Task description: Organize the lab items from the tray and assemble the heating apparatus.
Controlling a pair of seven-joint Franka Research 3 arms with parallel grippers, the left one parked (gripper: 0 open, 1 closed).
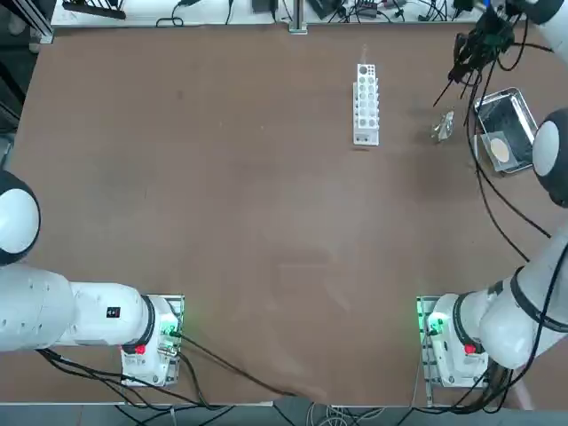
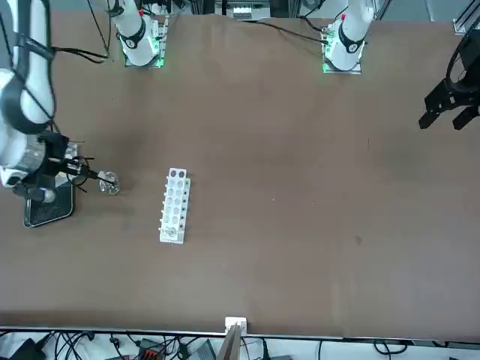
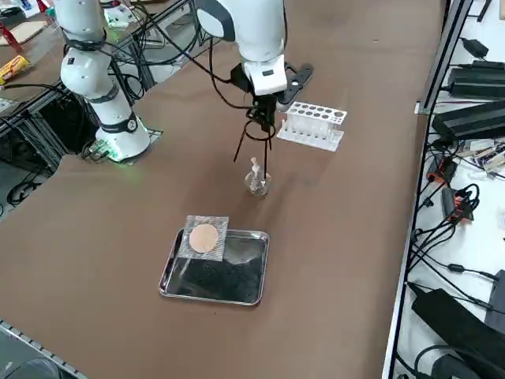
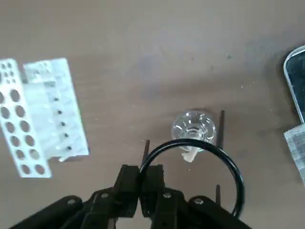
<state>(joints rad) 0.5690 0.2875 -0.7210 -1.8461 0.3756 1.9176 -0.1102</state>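
Top view, burner: the small clear glass burner point(image 1: 443, 126) stands on the brown table point(image 1: 266, 204), between the white test tube rack point(image 1: 366, 105) and the metal tray point(image 1: 507, 130).
Top view, mat: the grey gauze mat point(image 1: 500, 151) with its round beige centre lies at the tray's end nearer the robot's bases.
Top view, right gripper: the right gripper point(image 1: 463, 69) is over the far part of the table, near the burner.
Front view, burner: the glass burner shows just beside the black legs of the wire tripod point(image 2: 81, 171).
Front view, tray: it lies partly hidden behind the right arm point(image 2: 30, 97).
Right side view, tripod: it hangs from the right gripper, ring uppermost and legs pointing down, around and above the burner; whether the legs touch the table, I cannot tell.
Right side view, tray: the shiny tray lies well apart from the rack, with the mat over one of its edges.
Right wrist view, fingers: the two fingers point(image 4: 126, 183) are pressed together on the tripod's black ring, pinching it.
Right wrist view, burner: its pale wick shows past the ring, with a dark leg just beside the glass.
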